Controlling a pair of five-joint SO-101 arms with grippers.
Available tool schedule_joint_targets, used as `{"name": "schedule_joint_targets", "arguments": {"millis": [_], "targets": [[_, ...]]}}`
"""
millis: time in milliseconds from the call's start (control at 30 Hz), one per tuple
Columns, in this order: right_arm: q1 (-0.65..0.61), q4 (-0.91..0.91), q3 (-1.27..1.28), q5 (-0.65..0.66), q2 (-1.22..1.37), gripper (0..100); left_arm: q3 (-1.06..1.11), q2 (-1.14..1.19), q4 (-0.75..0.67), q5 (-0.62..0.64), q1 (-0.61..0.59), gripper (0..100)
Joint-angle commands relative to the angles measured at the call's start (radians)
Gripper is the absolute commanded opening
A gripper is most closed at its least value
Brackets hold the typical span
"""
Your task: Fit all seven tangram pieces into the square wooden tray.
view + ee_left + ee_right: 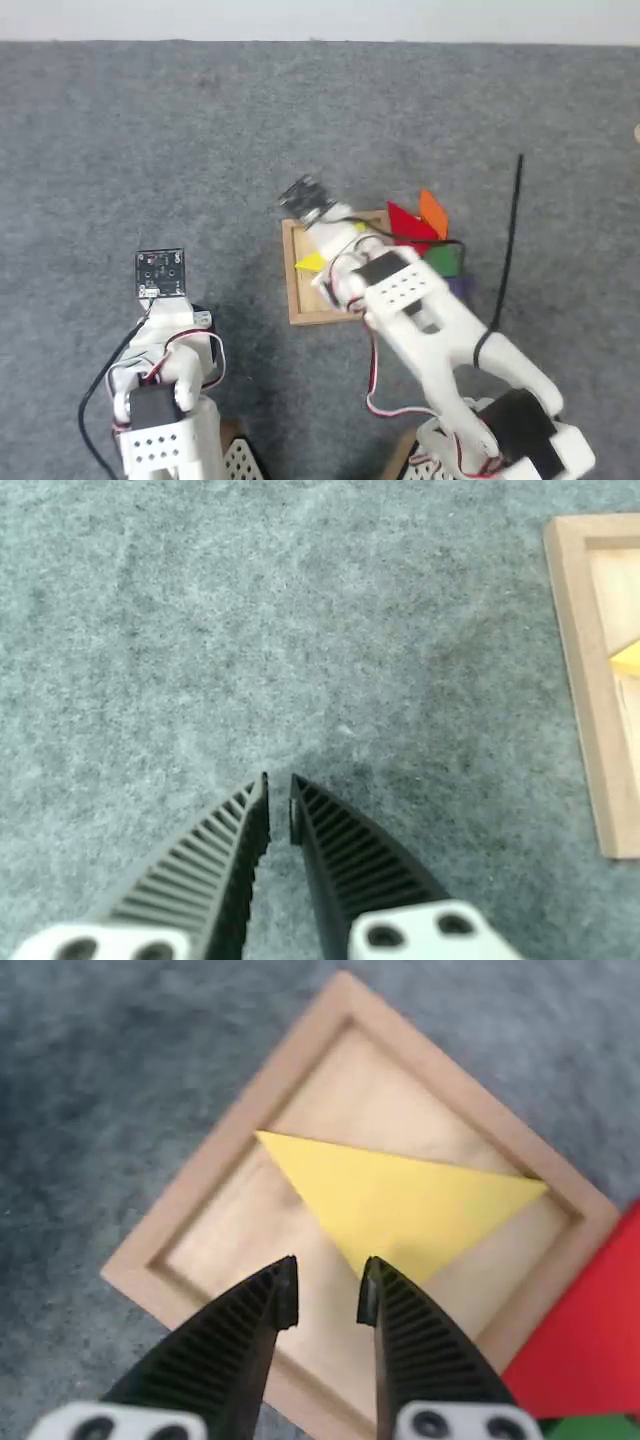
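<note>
The square wooden tray [296, 292] lies mid-table with one yellow triangle [400, 1205] flat inside it; the same triangle shows as a yellow tip [310, 262] beside the right arm [400, 290]. My right gripper [328, 1295] hovers open over the tray floor just off the triangle's point, with nothing between its fingers. Red [408, 225], orange [433, 212], green [443, 260] and purple [458, 287] pieces lie bunched on the carpet against the tray's right side, partly under the arm. My left gripper [278, 805] is shut and empty over bare carpet, left of the tray rim [572, 610].
Grey carpet covers the table, with free room left of and beyond the tray. A thin black cable [510, 240] runs along the right. The left arm [165, 345] sits near the front left edge.
</note>
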Motion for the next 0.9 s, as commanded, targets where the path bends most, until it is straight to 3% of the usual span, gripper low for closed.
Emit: {"name": "schedule_joint_targets", "arguments": {"millis": [0, 367, 567, 867], "targets": [[-0.008, -0.018, -0.071, 0.028, 0.058, 12.3, -0.005, -0.018, 0.003, -0.005, 0.006, 4], [0.054, 0.051, -0.413, 0.008, 0.414, 12.3, -0.005, -0.018, 0.003, -0.005, 0.006, 4], [0.094, 0.094, -0.537, 0.008, 0.467, 12.3, -0.005, -0.018, 0.003, -0.005, 0.006, 4], [0.068, 0.120, -0.454, 0.043, 0.341, 12.3, -0.005, -0.018, 0.003, -0.005, 0.006, 4]]}}
